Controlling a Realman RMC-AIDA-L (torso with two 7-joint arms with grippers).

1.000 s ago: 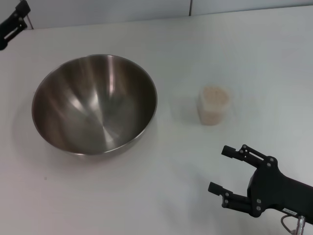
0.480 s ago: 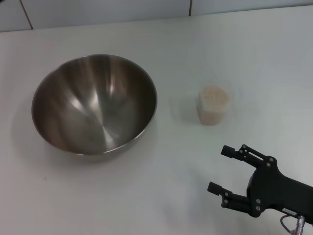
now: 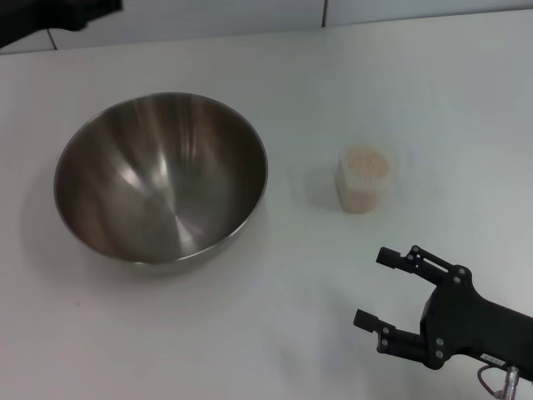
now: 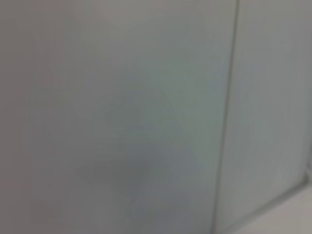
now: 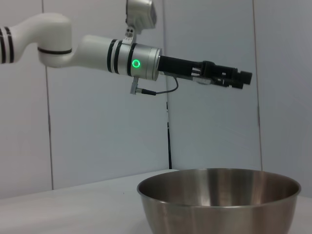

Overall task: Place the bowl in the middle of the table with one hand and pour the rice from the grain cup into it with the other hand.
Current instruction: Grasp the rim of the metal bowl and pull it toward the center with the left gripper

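Steel bowl [image 3: 161, 177] sits on table [image 3: 250, 333]; cup [image 3: 364, 179] of rice [image 3: 366, 165] beside it. I see right gripper [image 3: 376, 288] spread near cup; left gripper [image 5: 241, 78] raised behind bowl, state unclear.

Right tool [image 3: 373, 287]: matte black, two slim fingers with small screws, blocky black body, thin grey cable at wrist. Left arm [image 5: 73, 46]: glossy white segments, black rings, silver collar with green ring light, thin dark cable loop, long black left tool [image 5: 243, 78].
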